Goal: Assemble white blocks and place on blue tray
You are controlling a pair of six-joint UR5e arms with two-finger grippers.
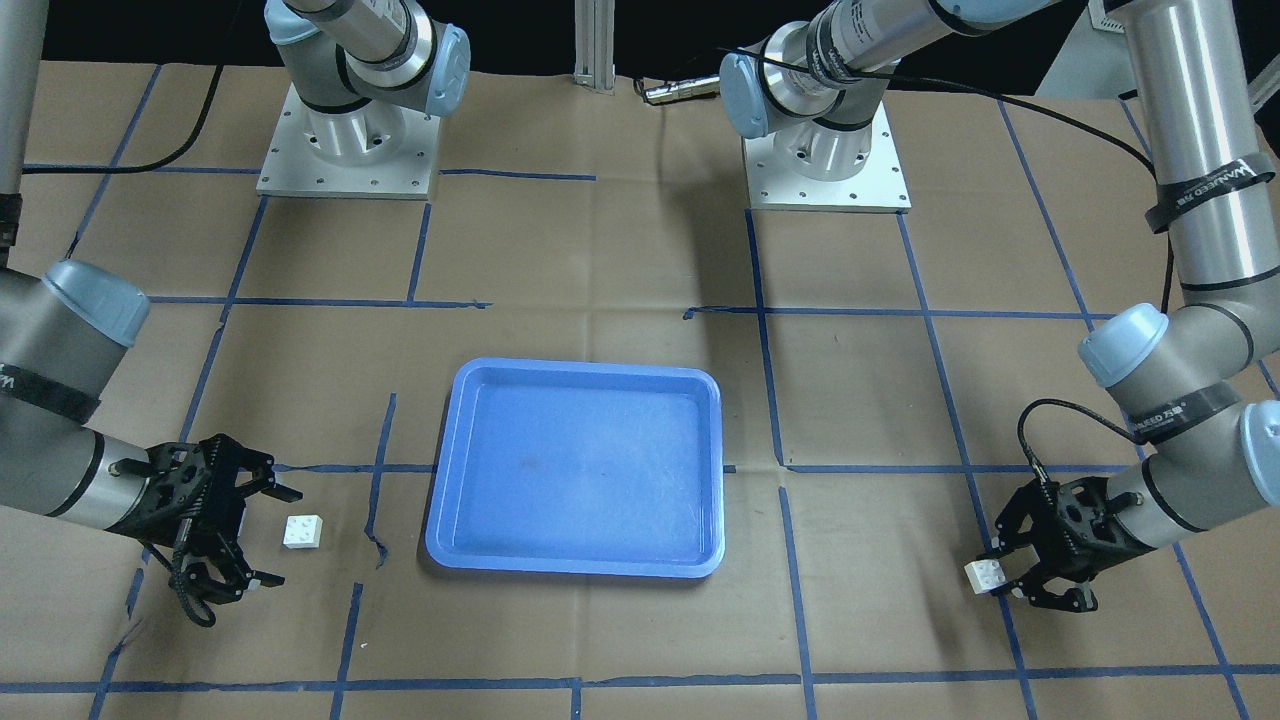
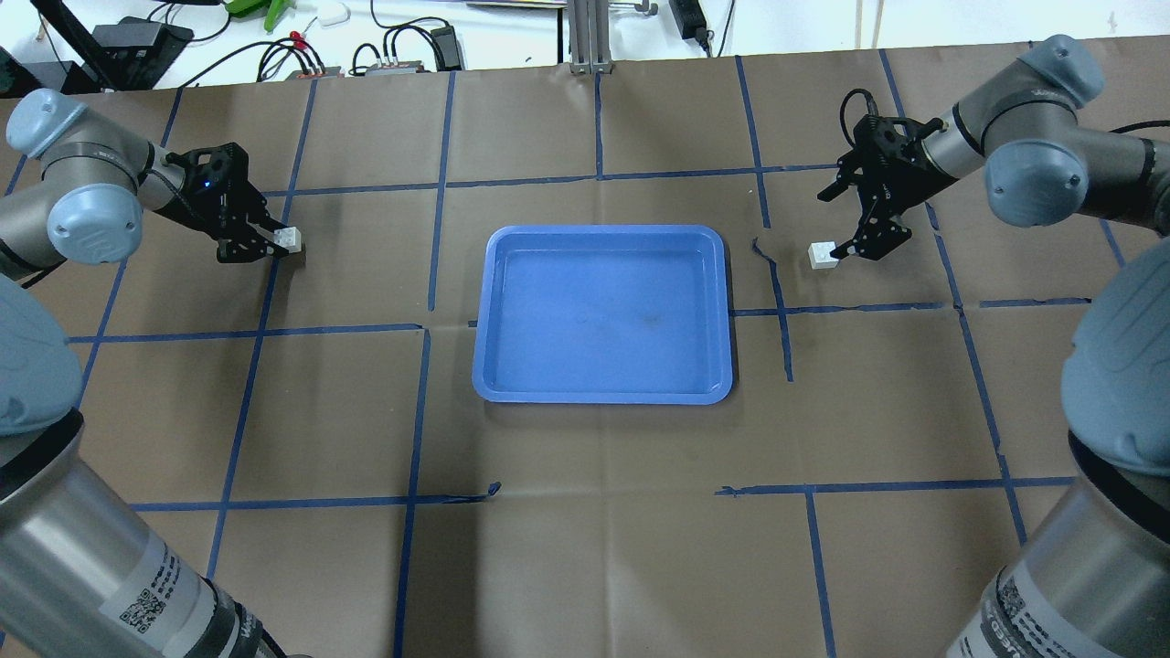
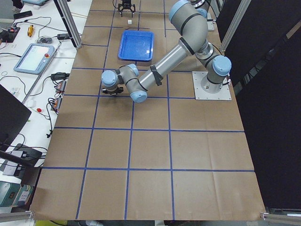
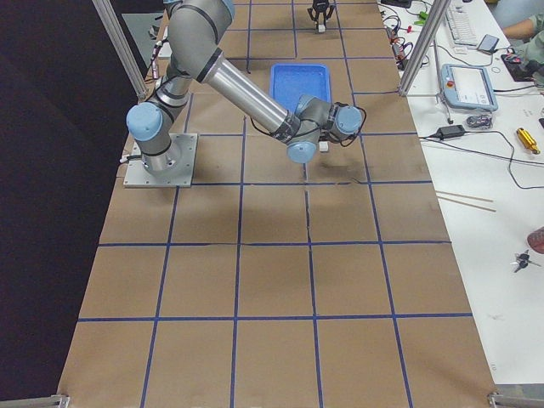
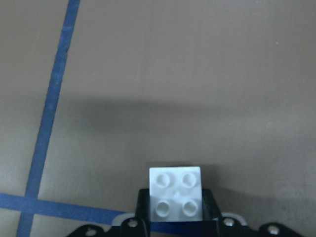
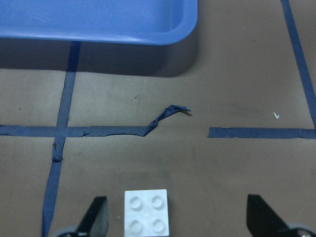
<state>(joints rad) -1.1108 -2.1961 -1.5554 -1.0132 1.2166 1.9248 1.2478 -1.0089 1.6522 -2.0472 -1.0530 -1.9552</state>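
**WANJEED straps, QR stickers**

In the front-facing view, a black strap (image 1: 1213, 186) round the upper tube of the left arm (image 1: 1180, 90) carried white lettering that read "WANJEED", followed by characters too small to make out. A second black strap (image 1: 1172, 417), lower on the same arm, bore the same word. In the overhead view, a white sticker (image 2: 137, 610) on the left arm showed a QR code beside illegible fine print. A similar sticker (image 2: 1013, 599) sat on the right arm (image 2: 1051, 567).
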